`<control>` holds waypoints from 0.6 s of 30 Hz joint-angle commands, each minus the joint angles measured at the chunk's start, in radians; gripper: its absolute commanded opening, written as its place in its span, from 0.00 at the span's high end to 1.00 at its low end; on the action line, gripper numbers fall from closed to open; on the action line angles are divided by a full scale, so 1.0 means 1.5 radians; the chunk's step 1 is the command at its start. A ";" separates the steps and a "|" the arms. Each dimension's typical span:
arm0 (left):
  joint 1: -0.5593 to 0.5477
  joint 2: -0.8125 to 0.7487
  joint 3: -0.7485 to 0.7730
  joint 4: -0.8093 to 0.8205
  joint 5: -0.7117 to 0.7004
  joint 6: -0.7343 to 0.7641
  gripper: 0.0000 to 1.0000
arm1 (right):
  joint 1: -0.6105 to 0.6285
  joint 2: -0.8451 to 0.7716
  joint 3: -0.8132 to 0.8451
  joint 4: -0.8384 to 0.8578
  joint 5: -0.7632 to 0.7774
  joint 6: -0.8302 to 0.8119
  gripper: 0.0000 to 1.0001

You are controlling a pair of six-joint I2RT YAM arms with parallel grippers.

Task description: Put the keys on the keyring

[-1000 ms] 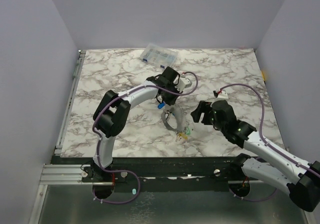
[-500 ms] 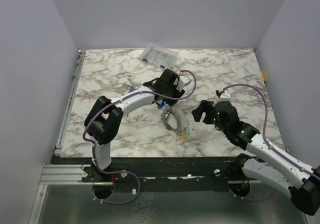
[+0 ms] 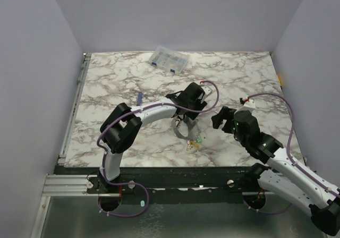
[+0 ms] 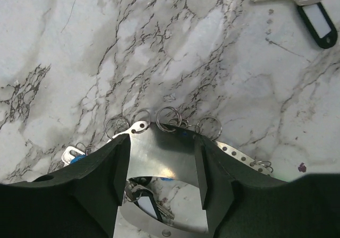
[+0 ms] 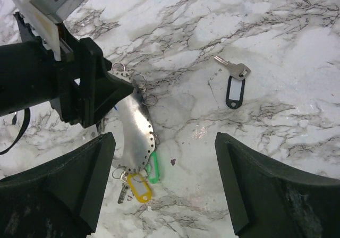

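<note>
The left gripper [image 4: 162,155] is partly open astride the keyring [image 5: 135,124], with one finger at each side of its grey band; whether they touch it I cannot tell. The keyring is on the table [image 3: 117,84] near the middle, with a yellow-tag key [image 5: 139,187] and a green-tag key [image 5: 153,169] at its near end. The right gripper [image 5: 164,142] is wide open and holds nothing, just right of the keyring; a black-tag key [image 5: 234,89] lies apart.

1. Beneath the left gripper [image 3: 186,119] I see a white tabletop [image 3: 117,78] veined grey like marble.
2. Beyond it stands a plain lavender back wall [image 3: 175,15].
3. Matching left wall [image 3: 32,89] and right wall [image 3: 313,62] flank it.
4. Light falls evenly; shadows are soft.
</note>
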 commanded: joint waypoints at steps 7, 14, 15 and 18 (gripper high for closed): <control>-0.001 0.073 0.042 -0.001 -0.048 -0.042 0.49 | -0.003 -0.012 -0.016 -0.022 0.006 0.012 0.14; -0.014 0.101 0.057 0.000 -0.040 -0.044 0.53 | -0.002 -0.009 -0.020 -0.021 -0.001 0.009 0.14; -0.016 0.104 0.058 0.000 -0.043 -0.043 0.58 | -0.002 -0.009 -0.020 -0.021 -0.002 0.008 0.14; -0.019 0.116 0.058 -0.001 -0.059 -0.040 0.74 | -0.002 -0.009 -0.021 -0.019 -0.004 0.007 0.14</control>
